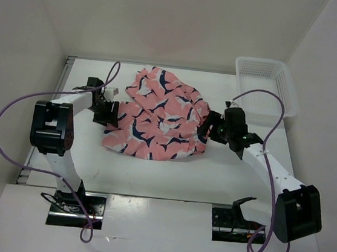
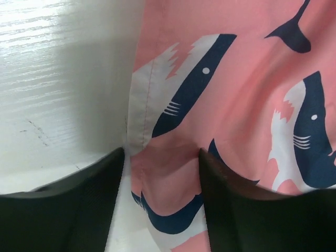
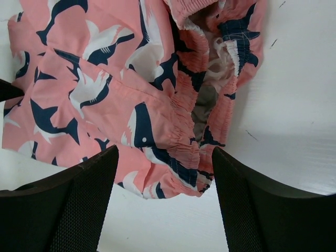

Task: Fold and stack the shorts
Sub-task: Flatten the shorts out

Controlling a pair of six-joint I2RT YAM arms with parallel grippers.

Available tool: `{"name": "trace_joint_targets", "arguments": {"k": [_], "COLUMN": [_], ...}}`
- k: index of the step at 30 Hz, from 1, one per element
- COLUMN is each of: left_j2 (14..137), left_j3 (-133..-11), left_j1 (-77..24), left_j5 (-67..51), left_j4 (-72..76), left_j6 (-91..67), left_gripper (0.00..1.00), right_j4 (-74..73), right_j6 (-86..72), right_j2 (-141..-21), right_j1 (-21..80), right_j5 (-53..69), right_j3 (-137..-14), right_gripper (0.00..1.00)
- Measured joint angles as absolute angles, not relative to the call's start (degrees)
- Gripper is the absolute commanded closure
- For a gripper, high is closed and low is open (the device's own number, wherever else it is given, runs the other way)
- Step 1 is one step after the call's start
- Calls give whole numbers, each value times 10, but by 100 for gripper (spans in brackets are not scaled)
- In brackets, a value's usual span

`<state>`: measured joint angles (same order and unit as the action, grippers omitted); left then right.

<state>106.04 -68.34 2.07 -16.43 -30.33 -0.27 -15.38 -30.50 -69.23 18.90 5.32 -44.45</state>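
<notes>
Left tool (image 2: 161, 155) spread astride the left hem (image 2: 137, 105) of the shorts (image 1: 157, 115), right tool (image 3: 164, 152) spread over their waistband (image 3: 184, 131), seemingly poised to grip opposite ends for folding.

Plain white walls (image 1: 169, 16) enclose a white surface (image 1: 168, 181); a mesh basket (image 1: 261, 61) sits beyond the right end effector (image 1: 206, 129).

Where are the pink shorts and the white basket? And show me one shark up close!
shorts (image 1: 157, 115), top external view, on the middle of the spread fabric.
basket (image 1: 260, 61), top external view, on its far rim.
shark (image 2: 189, 97), left wrist view, on the navy body of one printed shark.
</notes>
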Motion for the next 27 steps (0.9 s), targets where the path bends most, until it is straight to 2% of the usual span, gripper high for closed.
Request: {"name": "trace_joint_targets", "arguments": {"k": [4,5,6,9,10,12,13,14,17,20,27], "left_j2": [1069,1072,1074,1078,1077,1074,1069,1061,1021,989,970], "left_j3": [-684,-684,-684,-682,-682,-682,-682,-682,-691,-767,-1083], "left_j1": [21,21,21,21,21,21,22,23,39,67,110], "left_j5": [-179,-186,-197,-222,-229,-244,-249,-254,-263,-270,-291], "left_j4": [-298,-298,-300,-318,-326,-343,-352,-362,-396,-431,-427], "left_j6": [-4,-4,-5,-4,-3,-3,-3,-3,-3,-3,-6], "left_gripper": [70,82,87,100,100,100,100,100,100,100,100], "right_j4": [-127,-121,-115,-107,-107,-105,-105,-105,-110,-123,-112], "right_j6": [-306,-307,-309,-316,-317,-315,-314,-311,-298,-273,-243], "right_j2": [-706,-715,-725,-762,-771,-782,-783,-782,-779,-781,-866], "right_j1": [185,184,183,183,183,183,183,183,183,173,104], "right_j5": [63,68,72,93,100,114,120,126,135,143,176], "right_j3": [-427,-421,-416,-408,-408,-408,-408,-409,-427,-492,-863], "right_gripper": [25,28,37,58,73,86,97,100,100,100,100]}}
